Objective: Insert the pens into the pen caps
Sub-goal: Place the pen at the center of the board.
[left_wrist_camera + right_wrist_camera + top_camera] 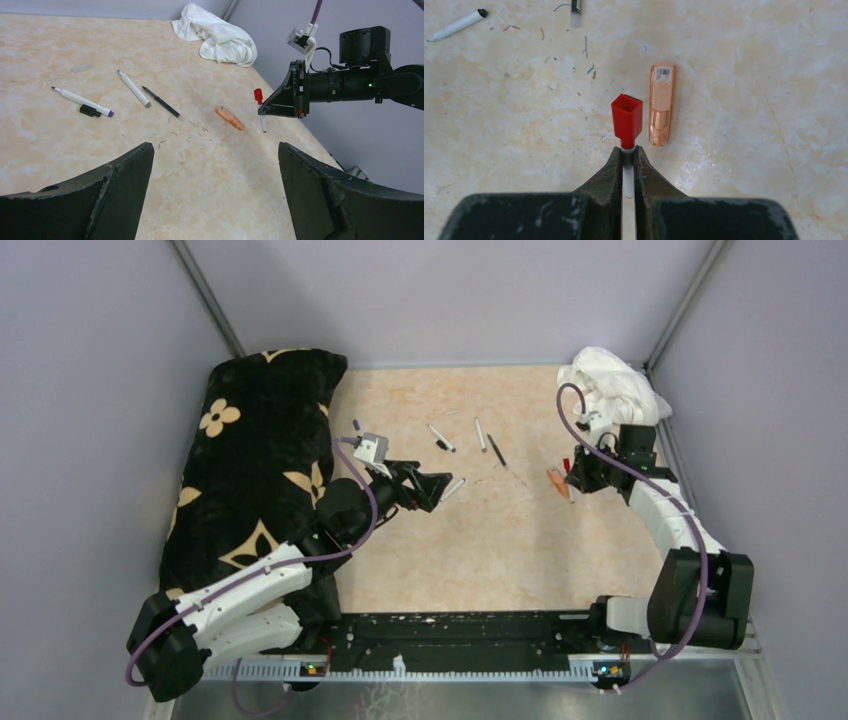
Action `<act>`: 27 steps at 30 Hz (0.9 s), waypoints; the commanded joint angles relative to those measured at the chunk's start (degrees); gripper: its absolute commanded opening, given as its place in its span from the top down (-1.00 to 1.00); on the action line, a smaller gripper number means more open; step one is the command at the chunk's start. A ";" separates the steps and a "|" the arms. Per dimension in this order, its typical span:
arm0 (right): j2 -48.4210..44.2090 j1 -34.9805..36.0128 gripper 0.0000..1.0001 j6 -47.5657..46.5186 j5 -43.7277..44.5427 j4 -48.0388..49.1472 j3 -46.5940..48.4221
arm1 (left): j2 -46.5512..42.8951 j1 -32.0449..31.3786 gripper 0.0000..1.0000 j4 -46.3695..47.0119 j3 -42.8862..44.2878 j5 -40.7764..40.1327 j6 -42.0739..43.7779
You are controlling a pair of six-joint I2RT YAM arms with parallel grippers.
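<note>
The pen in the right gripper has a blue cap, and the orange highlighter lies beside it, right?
No: the cap is red, not blue, as the right wrist view shows. The pen is in the right gripper, the orange highlighter beside it.

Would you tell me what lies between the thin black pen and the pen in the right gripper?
The orange highlighter lies flat on the table there, nearer the held pen; the left wrist view shows it.

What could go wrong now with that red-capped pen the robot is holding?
The right end effector pinches the red-capped pen by its thin barrel only; it might slip or tilt. The orange highlighter lies just beside it, so lowering could knock it away. Ink marks already streak the table; bare tips may add more.
</note>
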 commanded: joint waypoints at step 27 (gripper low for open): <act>25.39 -7.47 0.46 -2.37 0.73 -4.60 12.29 | 0.59 1.47 -0.96 -0.20 -0.76 0.07 -1.13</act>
